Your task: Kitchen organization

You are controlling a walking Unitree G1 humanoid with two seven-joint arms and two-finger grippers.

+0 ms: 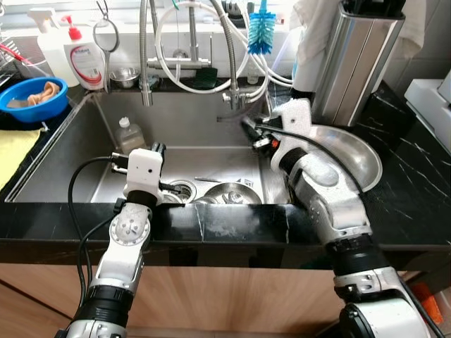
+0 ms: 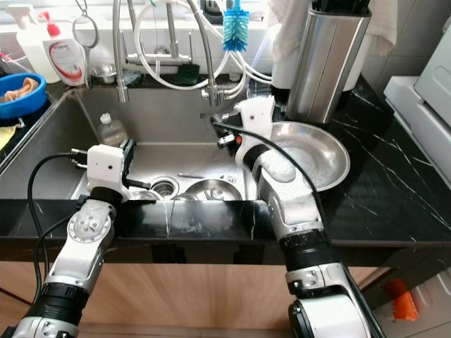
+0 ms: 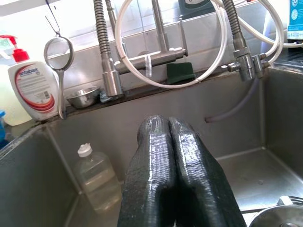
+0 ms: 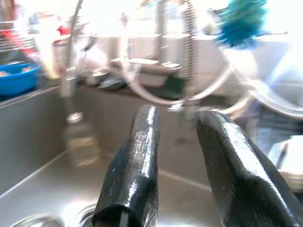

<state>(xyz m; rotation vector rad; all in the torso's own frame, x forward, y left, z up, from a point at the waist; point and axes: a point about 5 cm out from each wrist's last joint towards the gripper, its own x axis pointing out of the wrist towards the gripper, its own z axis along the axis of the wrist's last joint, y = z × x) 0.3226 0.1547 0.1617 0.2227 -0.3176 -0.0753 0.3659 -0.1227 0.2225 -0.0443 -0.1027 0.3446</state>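
I have both arms reaching over the sink point(image 1: 84, 151). My left gripper point(image 3: 173, 142) has its two black fingers pressed together and holds nothing. My right gripper point(image 4: 177, 156) has its fingers a little apart, and it is empty too. It hangs above the sink next to the big steel bowl point(image 1: 356, 158) on the black counter point(image 1: 416, 204). A small steel bowl point(image 1: 229, 193) sits right side up in the sink by the drain point(image 1: 182, 189). I think it is light, hard and slippery when wet, so I would pinch its rim.
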